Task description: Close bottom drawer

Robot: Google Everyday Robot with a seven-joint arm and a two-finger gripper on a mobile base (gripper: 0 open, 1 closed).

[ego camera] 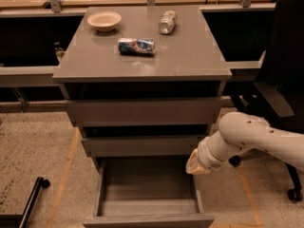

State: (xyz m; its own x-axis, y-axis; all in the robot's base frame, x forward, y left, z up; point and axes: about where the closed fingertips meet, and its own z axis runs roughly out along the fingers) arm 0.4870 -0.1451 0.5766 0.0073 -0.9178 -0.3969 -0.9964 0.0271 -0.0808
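Speckled floor with orange tape lines [66, 170] surrounds your grey bench [190, 56]. Count three drawers: top drawer [142, 111], middle drawer [142, 146], and the bottom drawer [147, 189] standing wide open, grey box interior showing. Three things on top: one bowl [104, 21], one blue can [137, 46] on its side, one silver can [167, 22] lying down. Your claw [195, 164] sits just beside the bottom drawer's right wall; wide or narrow, you cannot tell. One black chair [285, 80] stands at the right.

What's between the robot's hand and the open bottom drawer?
Nothing: the camera view shows the gripper right beside the bottom drawer, at its right wall, no object between.
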